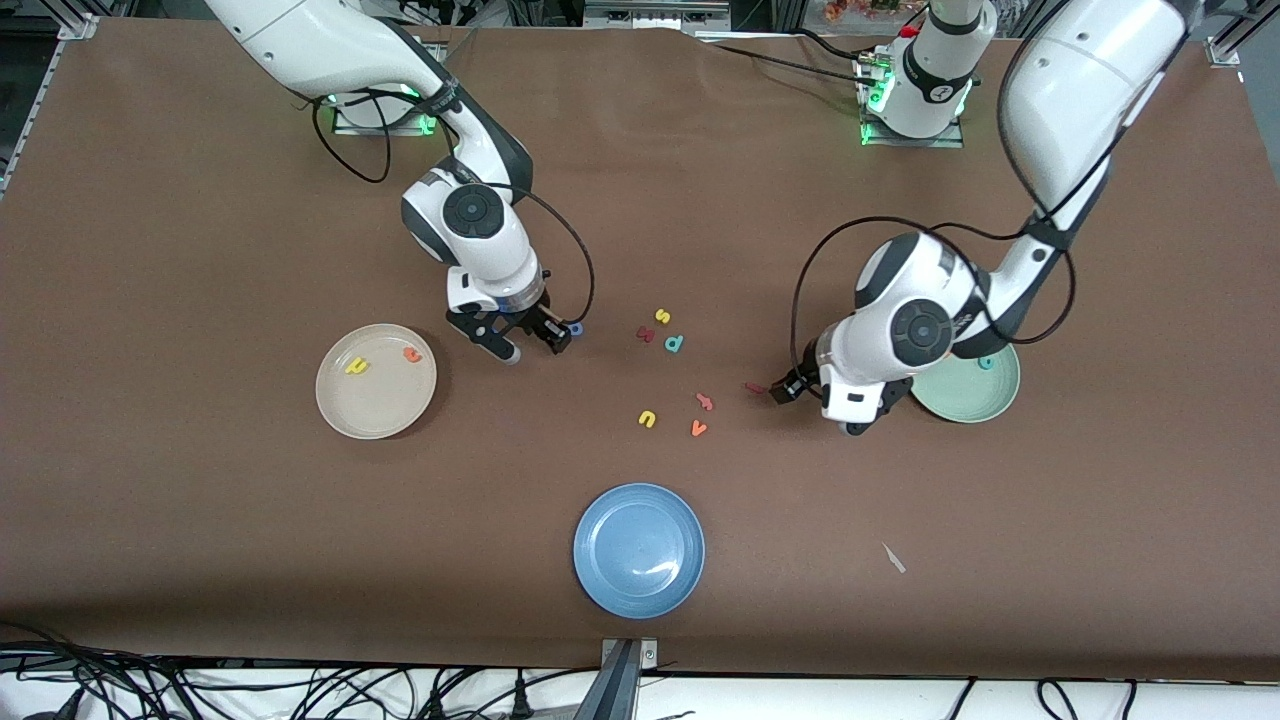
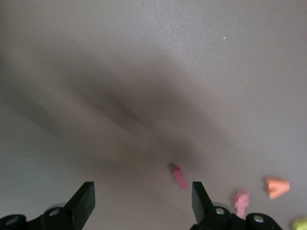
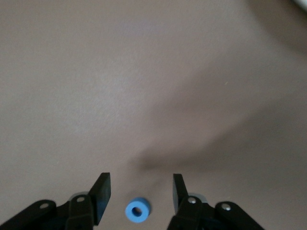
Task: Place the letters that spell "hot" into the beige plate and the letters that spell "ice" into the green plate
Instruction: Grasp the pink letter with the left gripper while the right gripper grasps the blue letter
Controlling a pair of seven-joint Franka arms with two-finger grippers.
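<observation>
Blue o point(image 3: 138, 210) between open right gripper point(image 3: 139, 191) fingers — table-level

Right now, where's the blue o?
The blue o lies on the brown table, between the open fingers of the right tool, beside the beige plate on the side toward the loose letters mid-table.

A brown table point(image 1: 200, 540) fills the view, with black cables point(image 1: 300, 690) tangled along its near edge.

One beige plate point(image 1: 375, 408), one green plate point(image 1: 965, 402), one blue plate point(image 1: 640, 552), eleven foam letters point(image 1: 662, 316)
</observation>
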